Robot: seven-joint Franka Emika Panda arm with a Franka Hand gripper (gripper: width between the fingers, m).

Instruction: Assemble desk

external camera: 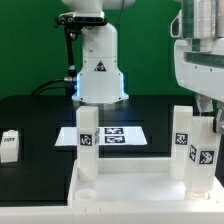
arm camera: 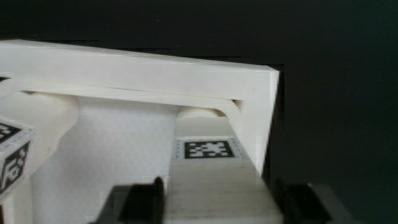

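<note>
The white desk top [external camera: 130, 188] lies at the front of the table, with three white tagged legs standing on it. One leg [external camera: 87, 140] stands on the exterior view's left and a second leg [external camera: 182, 135] on its right. Just in front of that one is the third leg [external camera: 204, 158], and my gripper [external camera: 206, 112] comes down onto it from above. The wrist view shows this leg [arm camera: 210, 165] between my dark fingers [arm camera: 135, 205] over a corner of the desk top [arm camera: 125, 70], with my gripper [arm camera: 214, 203] shut on it. Another leg [arm camera: 13, 150] shows at the edge.
A loose white leg [external camera: 10, 145] lies on the black table at the exterior view's left. The marker board [external camera: 113, 135] lies flat behind the desk top, in front of the robot base [external camera: 100, 75]. A green wall is behind.
</note>
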